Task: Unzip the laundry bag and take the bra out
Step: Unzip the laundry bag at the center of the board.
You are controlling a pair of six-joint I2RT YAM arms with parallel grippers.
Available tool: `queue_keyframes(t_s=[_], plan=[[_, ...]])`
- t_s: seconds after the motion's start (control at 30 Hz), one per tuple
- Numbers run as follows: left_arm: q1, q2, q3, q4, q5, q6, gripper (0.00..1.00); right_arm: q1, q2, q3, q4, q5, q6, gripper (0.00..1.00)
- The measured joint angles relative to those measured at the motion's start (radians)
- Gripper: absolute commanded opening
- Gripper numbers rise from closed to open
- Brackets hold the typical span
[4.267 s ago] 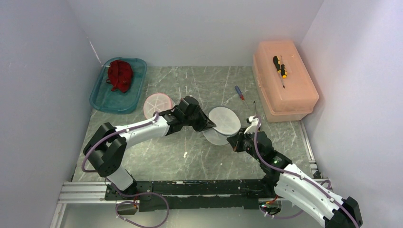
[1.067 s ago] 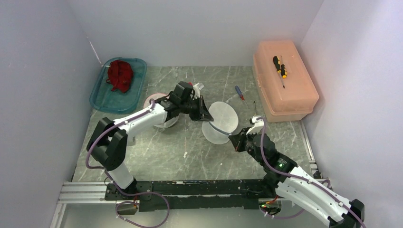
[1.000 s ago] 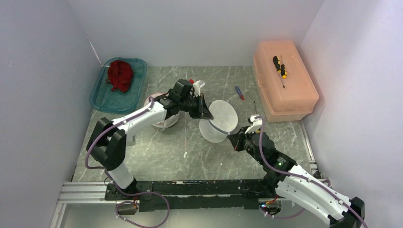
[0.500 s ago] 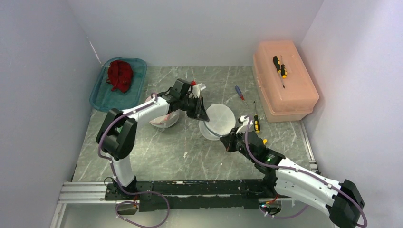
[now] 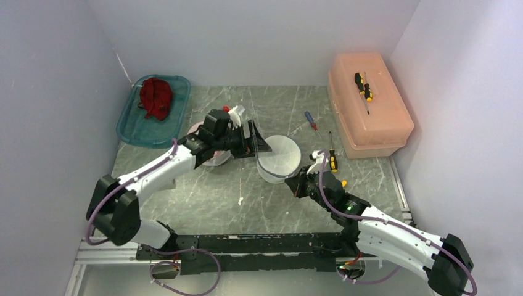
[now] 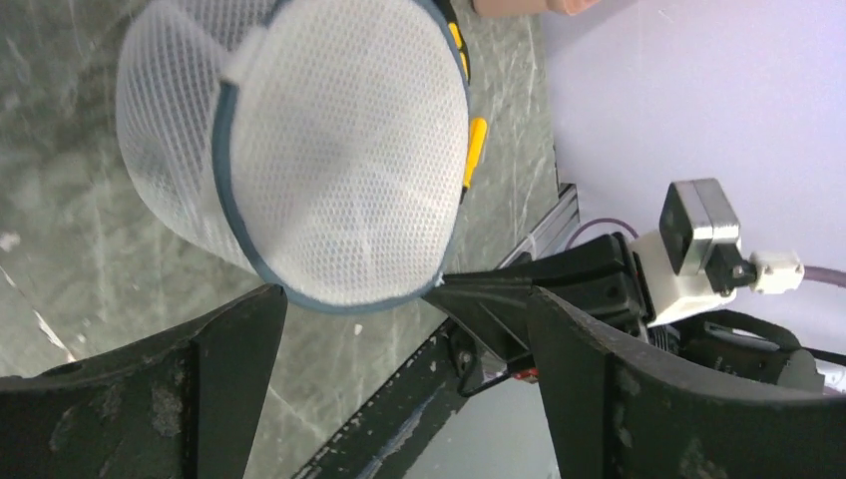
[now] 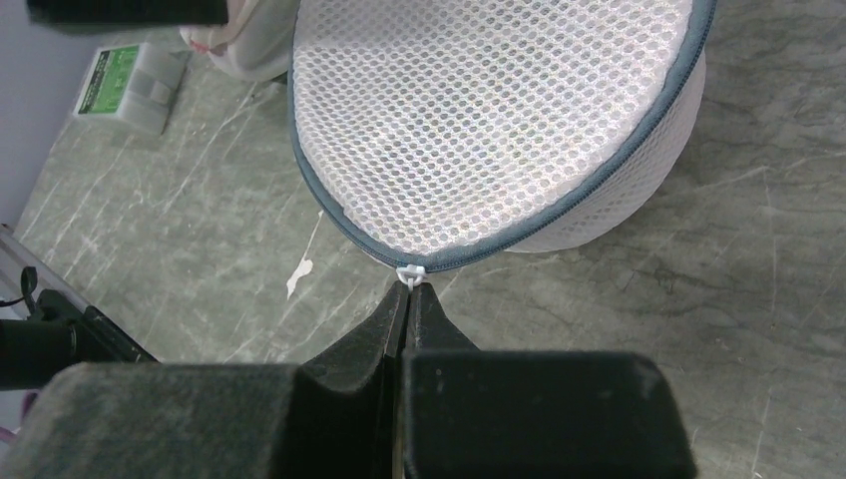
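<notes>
White mesh bag now sits lower on the tabletop, between your claws, and looks zipped. Your left claw has backed off, wide open and empty. Your right claw pinches the zip tab tight, so I think the zip still needs pulling. You cannot tell if the bra is inside. A pink thing hides behind your left arm.

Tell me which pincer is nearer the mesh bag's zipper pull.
Right. The right pincer is shut on the zipper pull at the laundry bag's near edge; the left pincer is open, by the bag's far-left side.
</notes>
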Motion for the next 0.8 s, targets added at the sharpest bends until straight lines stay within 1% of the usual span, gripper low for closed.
queue_keyframes(t_s=[0.07, 0.13, 0.23, 0.3, 0.37, 0.47, 0.63, 0.8], plan=[[-0.031, -0.049, -0.048, 0.024, -0.050, -0.069, 0.95, 0.000, 0.000, 0.000, 0.000, 0.000, 0.000, 0.00], [-0.094, -0.095, -0.128, 0.065, -0.130, -0.156, 0.95, 0.000, 0.003, 0.000, 0.001, 0.000, -0.001, 0.00], [-0.188, -0.113, -0.205, 0.082, -0.228, -0.263, 0.95, 0.000, 0.007, 0.000, 0.003, -0.003, -0.003, 0.00], [-0.237, -0.107, -0.233, 0.083, -0.285, -0.339, 0.88, 0.000, 0.008, 0.000, 0.003, -0.005, -0.003, 0.00], [-0.253, -0.096, -0.242, 0.098, -0.328, -0.407, 0.84, 0.000, 0.008, 0.000, 0.003, -0.013, -0.004, 0.00], [-0.257, -0.067, -0.242, 0.154, -0.358, -0.475, 0.80, 0.000, 0.008, 0.000, 0.003, -0.022, -0.004, 0.00], [-0.279, -0.011, -0.214, 0.171, -0.406, -0.526, 0.72, 0.000, 0.008, 0.000, 0.003, -0.028, -0.004, 0.00], [-0.285, 0.018, -0.195, 0.176, -0.428, -0.546, 0.55, 0.000, 0.009, 0.000, 0.003, -0.034, -0.004, 0.00]])
